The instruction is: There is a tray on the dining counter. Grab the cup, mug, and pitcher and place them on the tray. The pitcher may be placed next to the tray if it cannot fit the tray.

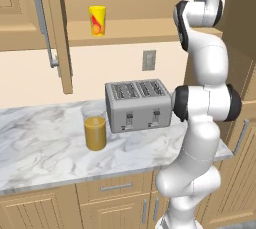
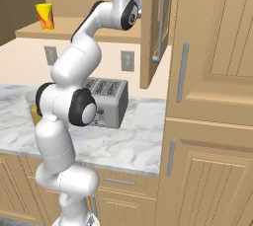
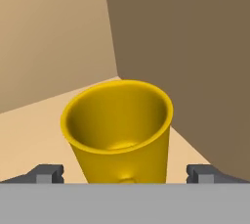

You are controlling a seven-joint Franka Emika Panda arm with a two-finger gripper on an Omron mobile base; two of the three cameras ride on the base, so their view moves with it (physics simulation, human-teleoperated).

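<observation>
On marble table (image 1: 45, 148): silver toaster (image 1: 137, 105), pitcher (image 1: 94, 125) with orange juice just left of it, apart. Up on wooden shelf (image 1: 130, 30): cup (image 1: 97, 20) upright. Hand view: gripper (image 3: 125, 173) spread wide, cup between fingertips (image 3: 46, 173), no contact visible.

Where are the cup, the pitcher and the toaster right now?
cup (image 1: 97, 20), left base view, middle of its pictured side, standing on the cabinet shelf.
pitcher (image 1: 95, 132), left base view, juice-filled lower half, on the marble worktop.
toaster (image 1: 137, 105), left base view, its front face, right of the pitcher.
</observation>
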